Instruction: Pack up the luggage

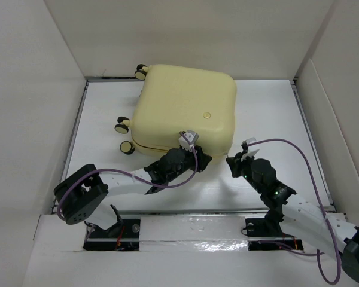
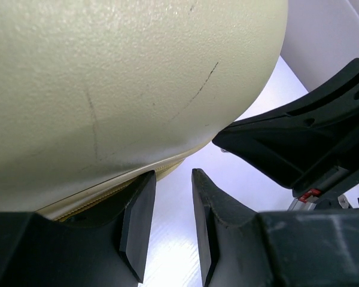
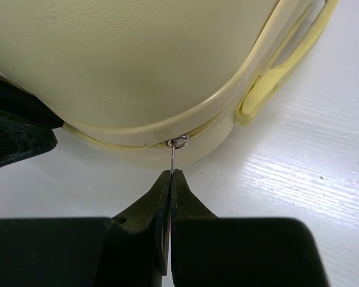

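The luggage [image 1: 185,107] is a pale-yellow hard-shell suitcase lying flat and closed on the white table; it fills the left wrist view [image 2: 107,78] and the right wrist view [image 3: 137,60]. My right gripper [image 1: 232,161] [image 3: 170,173] is at its near right corner, shut on the thin metal zipper pull [image 3: 174,156], which hangs from the slider on the seam. My left gripper [image 1: 200,160] [image 2: 173,176] is at the near edge just left of it, with the jaws slightly apart and nothing between them. One fingertip [image 2: 145,179] is against the zipper seam.
Caster wheels [image 1: 122,127] stick out on the suitcase's left side. A yellow side handle [image 3: 269,84] lies to the right of the zipper slider. The right gripper's black body [image 2: 305,137] is close beside my left fingers. White walls enclose the table [image 1: 275,125].
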Motion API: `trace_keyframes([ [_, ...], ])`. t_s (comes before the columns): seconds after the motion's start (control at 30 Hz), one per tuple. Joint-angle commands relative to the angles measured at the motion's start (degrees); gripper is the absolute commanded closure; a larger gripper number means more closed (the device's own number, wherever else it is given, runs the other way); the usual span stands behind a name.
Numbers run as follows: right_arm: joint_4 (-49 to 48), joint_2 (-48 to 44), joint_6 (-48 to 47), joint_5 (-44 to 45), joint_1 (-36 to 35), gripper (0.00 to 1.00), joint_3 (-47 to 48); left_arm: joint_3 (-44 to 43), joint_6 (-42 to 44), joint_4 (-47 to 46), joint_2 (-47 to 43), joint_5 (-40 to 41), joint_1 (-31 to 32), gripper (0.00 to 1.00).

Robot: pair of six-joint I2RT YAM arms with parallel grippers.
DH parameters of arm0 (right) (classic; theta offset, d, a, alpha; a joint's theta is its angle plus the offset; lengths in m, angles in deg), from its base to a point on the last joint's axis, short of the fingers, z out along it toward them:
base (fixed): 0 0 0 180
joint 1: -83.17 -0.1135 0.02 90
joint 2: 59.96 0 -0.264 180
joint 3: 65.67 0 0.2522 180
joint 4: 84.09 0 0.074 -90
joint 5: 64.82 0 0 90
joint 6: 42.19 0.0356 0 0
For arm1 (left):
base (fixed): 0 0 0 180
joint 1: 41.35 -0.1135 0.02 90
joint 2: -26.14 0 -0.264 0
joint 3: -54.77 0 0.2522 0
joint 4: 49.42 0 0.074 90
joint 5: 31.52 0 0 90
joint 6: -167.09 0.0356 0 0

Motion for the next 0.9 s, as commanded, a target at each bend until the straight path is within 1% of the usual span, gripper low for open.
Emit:
trace_keyframes([
  [0.0,5.7,-1.3,3.1,-7.8,-5.7,1.0,2.1,-6.9,2.7,-9.0,0.6,5.9,-3.9,0.71],
  [0.07,6.6,0.5,3.6,-7.8,-7.9,1.0,3.5,-7.1,1.7,-9.0,1.5,4.7,-3.9,0.71],
  [0.1,6.2,1.5,4.0,-9.4,-8.7,1.0,4.1,-7.0,1.2,-9.0,1.9,4.2,-3.9,0.71],
  [0.23,0.5,8.3,5.3,-10.5,-14.7,1.0,7.5,-7.1,-0.7,-9.9,2.9,2.3,-3.9,0.71],
  [0.27,0.4,10.0,5.1,-10.1,-16.2,1.0,8.7,-7.5,-0.9,-9.7,3.0,2.1,-3.9,0.71],
  [0.3,0.5,12.5,5.0,-8.7,-19.2,1.0,11.3,-7.8,-0.8,-9.5,3.1,2.1,-3.9,0.71],
  [0.4,1.8,13.7,5.3,-3.0,-22.9,1.0,13.8,-9.1,-0.4,-8.2,2.8,2.0,-3.9,0.71],
  [0.5,-4.1,14.3,6.5,0.4,-22.9,1.0,12.3,-10.5,-0.3,-6.7,2.6,0.9,-4.4,0.7],
  [0.53,-11.0,16.1,6.9,0.8,-22.9,1.0,10.5,-10.8,-0.5,-5.8,2.3,0.8,-4.4,0.69],
  [0.57,-14.1,17.6,7.5,1.5,-22.9,1.0,9.8,-10.8,-0.6,-5.4,2.0,0.8,-5.2,0.67],
  [0.6,-16.0,19.3,7.6,4.2,-22.9,1.0,9.3,-10.7,-1.3,-4.7,0.3,1.1,-5.2,0.66],
  [0.63,-18.6,22.1,8.2,5.9,-22.9,1.0,8.7,-10.0,-1.9,-2.1,-1.1,2.4,-6.2,0.6],
  [0.7,-20.2,23.4,9.4,9.7,-22.9,1.0,7.6,-8.0,-3.5,0.3,-7.2,4.2,-8.7,0.44],
  [0.73,-22.5,23.5,9.4,10.2,-22.9,1.0,6.8,-5.7,-5.9,3.3,-9.8,6.3,-9.8,0.3],
  [0.77,-23.3,23.2,9.3,10.1,-21.7,1.0,5.5,-4.7,-7.1,5.3,-12.3,7.1,-12.6,0.25],
  [0.8,-23.4,22.9,9.1,8.2,-20.9,1.0,5.4,-3.8,-8.1,7.0,-17.5,7.6,-14.3,0.23],
  [0.83,-22.7,22.7,8.8,7.5,-20.4,1.0,5.4,-2.6,-9.0,10.9,-20.1,8.5,-16.1,0.19],
  [0.87,-22.2,22.2,8.5,7.3,-20.4,1.0,6.0,-2.4,-10.5,13.6,-24.7,9.5,-17.8,0.18],
])
